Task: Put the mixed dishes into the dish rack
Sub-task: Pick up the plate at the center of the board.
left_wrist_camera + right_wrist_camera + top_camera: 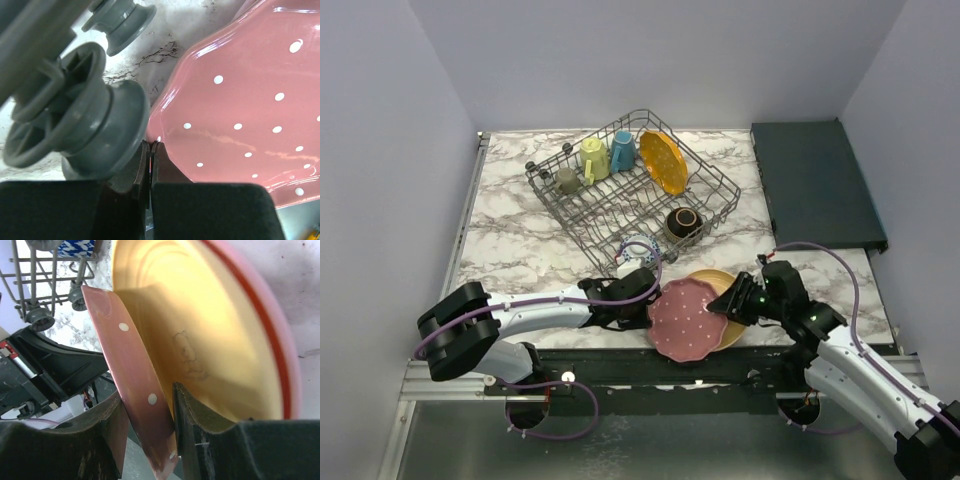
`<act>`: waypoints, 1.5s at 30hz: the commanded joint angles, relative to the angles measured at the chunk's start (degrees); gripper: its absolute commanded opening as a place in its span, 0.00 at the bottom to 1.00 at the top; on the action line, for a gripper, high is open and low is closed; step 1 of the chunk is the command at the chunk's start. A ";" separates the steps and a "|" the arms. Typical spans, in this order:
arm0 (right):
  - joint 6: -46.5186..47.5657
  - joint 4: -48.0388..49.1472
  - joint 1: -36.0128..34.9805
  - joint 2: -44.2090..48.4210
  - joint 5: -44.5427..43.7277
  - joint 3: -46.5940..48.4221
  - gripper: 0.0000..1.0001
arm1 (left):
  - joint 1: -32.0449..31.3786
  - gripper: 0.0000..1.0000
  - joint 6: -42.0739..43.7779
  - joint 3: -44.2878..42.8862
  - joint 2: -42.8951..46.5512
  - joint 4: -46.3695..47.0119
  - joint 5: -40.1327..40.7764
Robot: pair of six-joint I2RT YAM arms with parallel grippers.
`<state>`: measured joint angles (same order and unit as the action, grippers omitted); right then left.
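Left pincer [150, 167] is clamping and right pincer [149, 432] is still part open around opposite rims of the pink plate [688, 320], likely peeling it off the yellow plate [200, 330] just past the right one.

Pale lilac walls [380, 150] three sides; white marble tabletop [510, 250]; dark tray [815, 180] far right.

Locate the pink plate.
Top view: the pink plate is at the near edge of the table, between the left end effector and right end effector, overlapping a yellow dish, in front of the dish rack.
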<state>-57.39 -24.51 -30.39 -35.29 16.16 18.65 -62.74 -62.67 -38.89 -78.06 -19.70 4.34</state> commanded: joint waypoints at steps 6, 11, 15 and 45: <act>-0.54 9.50 -0.19 -1.95 6.99 -1.95 0.43 | -0.54 0.00 0.95 -0.50 1.20 1.95 -1.61; -0.96 11.58 -0.17 -2.52 8.16 -2.85 0.44 | -0.54 0.00 0.89 -0.56 0.91 2.04 -1.61; -1.06 12.71 -0.19 -2.15 8.77 -3.44 0.42 | -0.54 0.00 1.06 -0.74 0.92 2.12 -1.70; 6.55 -3.32 -0.19 -0.57 0.06 12.17 0.00 | -0.52 0.43 2.72 -4.66 7.31 0.69 -3.69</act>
<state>-51.81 -27.92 -30.41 -36.38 18.55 25.85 -62.72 -60.34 -40.73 -73.41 -20.62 3.75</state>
